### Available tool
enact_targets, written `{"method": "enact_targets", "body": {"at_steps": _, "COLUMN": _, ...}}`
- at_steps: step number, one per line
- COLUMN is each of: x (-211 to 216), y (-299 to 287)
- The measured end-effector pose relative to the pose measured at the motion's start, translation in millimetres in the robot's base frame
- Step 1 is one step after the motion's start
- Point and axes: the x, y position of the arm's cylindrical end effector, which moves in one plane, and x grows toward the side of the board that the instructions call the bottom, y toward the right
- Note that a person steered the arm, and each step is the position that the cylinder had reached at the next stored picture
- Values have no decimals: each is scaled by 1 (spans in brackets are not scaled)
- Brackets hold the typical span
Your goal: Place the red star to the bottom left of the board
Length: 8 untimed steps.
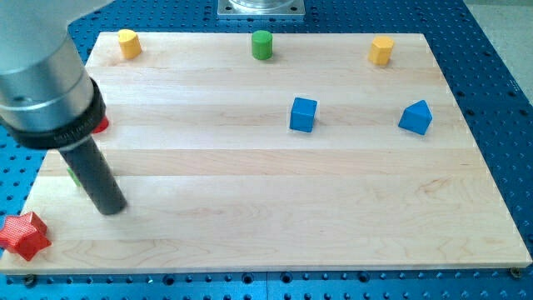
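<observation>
The red star (pixel 23 235) lies at the bottom left corner of the wooden board (pixel 275 183), partly over its left edge. My tip (pixel 111 207) rests on the board just up and to the right of the star, a short gap away, not touching it. The thick grey arm body fills the view's top left and hides part of the board behind it.
A red block (pixel 101 126) and a green block (pixel 74 177) peek out from behind the arm at the left. A yellow block (pixel 128 43), a green cylinder (pixel 262 45) and an orange block (pixel 381 50) line the top edge. A blue cube (pixel 303 114) and a blue block (pixel 415 117) sit mid-right.
</observation>
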Motion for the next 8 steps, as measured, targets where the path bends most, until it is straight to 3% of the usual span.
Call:
{"method": "enact_targets", "body": {"at_steps": 1, "x": -3, "y": -77}}
{"method": "enact_targets", "body": {"at_steps": 2, "x": -4, "y": -101}}
{"method": "enact_targets", "body": {"at_steps": 3, "x": 22, "y": -102}}
{"method": "enact_targets", "body": {"at_steps": 4, "x": 77, "y": -102}}
{"method": "enact_targets", "body": {"at_steps": 8, "x": 63, "y": -47}}
